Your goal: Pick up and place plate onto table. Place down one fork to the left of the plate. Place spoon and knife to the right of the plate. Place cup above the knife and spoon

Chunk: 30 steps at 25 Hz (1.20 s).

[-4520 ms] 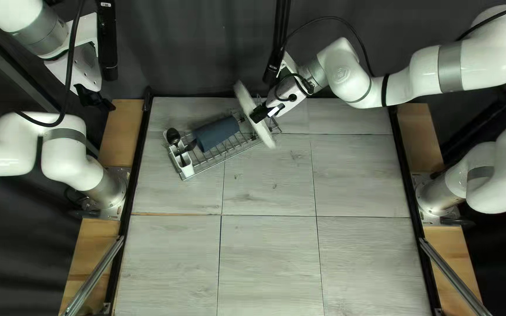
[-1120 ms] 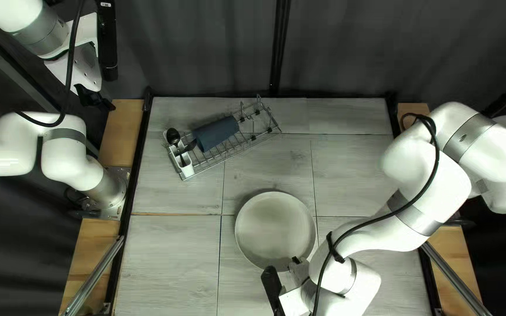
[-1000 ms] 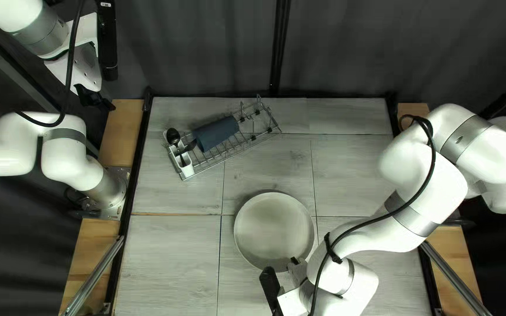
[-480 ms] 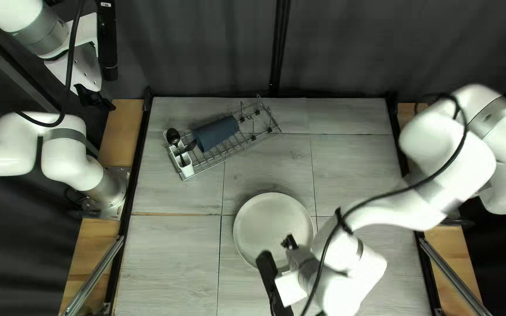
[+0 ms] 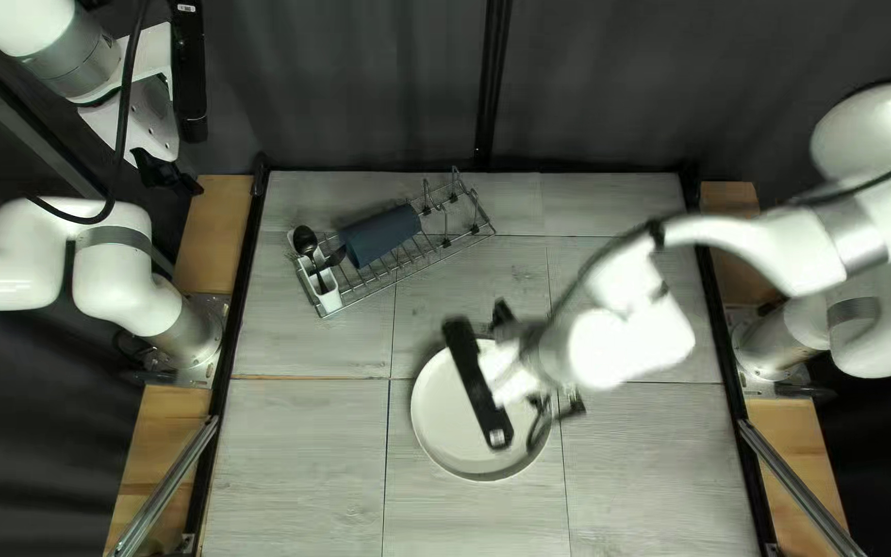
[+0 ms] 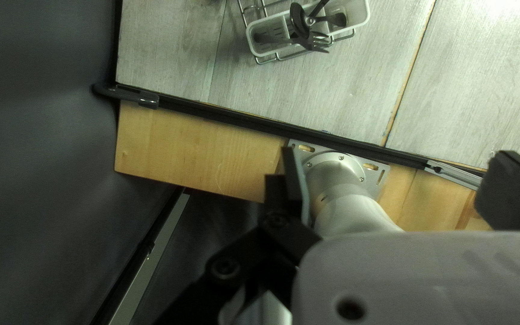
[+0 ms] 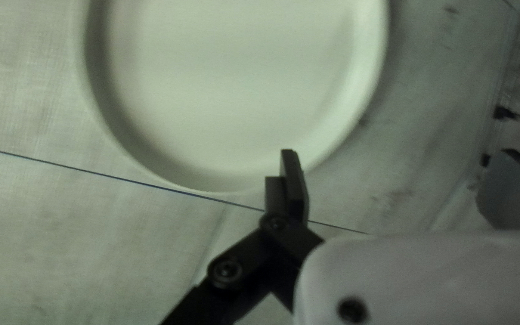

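Observation:
The white plate [image 5: 482, 474] lies face up mid-table, partly covered by the right arm; its pale inside [image 7: 236, 90] shows ahead of my right gripper [image 7: 397, 153]. In the top left view that right gripper [image 5: 557, 407] hangs blurred over the plate's right edge, open and holding nothing. A dark blue cup [image 5: 380, 235] lies sideways on the wire rack. A dark spoon [image 5: 304, 239] and other cutlery stand in the white caddy [image 5: 329, 301]; fork tines [image 6: 317, 43] show there in the left wrist view. My left gripper [image 5: 165, 173] is raised beyond the table's left edge; its wrist view shows the gripper [image 6: 397, 153] open, nothing between its fingers.
The wire rack [image 5: 404, 270] stands at the back left of the table with the caddy on its left end. The left arm's base [image 6: 332, 165] and a black rail [image 6: 230, 117] lie beneath my left gripper. A dark curtain [image 5: 363, 93] hangs behind the table.
My right gripper has moved from the plate's near edge toward the far side, and its arm has swung back. The plate, earlier held over the rack, has stayed on the table. The left arm is still.

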Tool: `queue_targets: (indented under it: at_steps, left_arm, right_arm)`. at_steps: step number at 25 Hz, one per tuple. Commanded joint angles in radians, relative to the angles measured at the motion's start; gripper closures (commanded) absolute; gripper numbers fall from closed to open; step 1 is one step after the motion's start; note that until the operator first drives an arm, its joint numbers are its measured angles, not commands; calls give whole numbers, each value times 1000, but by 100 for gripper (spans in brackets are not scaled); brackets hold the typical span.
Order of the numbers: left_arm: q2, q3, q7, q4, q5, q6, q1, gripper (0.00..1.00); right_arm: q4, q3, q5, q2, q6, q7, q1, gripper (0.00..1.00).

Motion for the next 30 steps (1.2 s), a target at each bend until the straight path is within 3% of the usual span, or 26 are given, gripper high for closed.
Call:
queue_targets:
  at_steps: [1, 5, 10, 19, 23, 30]
  left_arm:
    - [0, 0, 0, 0, 0, 0, 0, 0]
    - [0, 0, 0, 0, 0, 0, 0, 0]
    - [0, 0, 0, 0, 0, 0, 0, 0]
    - [0, 0, 0, 0, 0, 0, 0, 0]
    - [0, 0, 0, 0, 0, 0, 0, 0]
    - [0, 0, 0, 0, 0, 0, 0, 0]
  right_arm:
    - [0, 0, 0, 0, 0, 0, 0, 0]
    - [0, 0, 0, 0, 0, 0, 0, 0]
    - [-36, -76, 88, -24, -113, -302, -100, 0]
    - [302, -123, 132, 233, -87, -679, -218, 0]
    - [509, -130, 154, 399, -27, -795, -263, 0]
    - [650, -127, 189, 555, -24, -866, -303, 0]
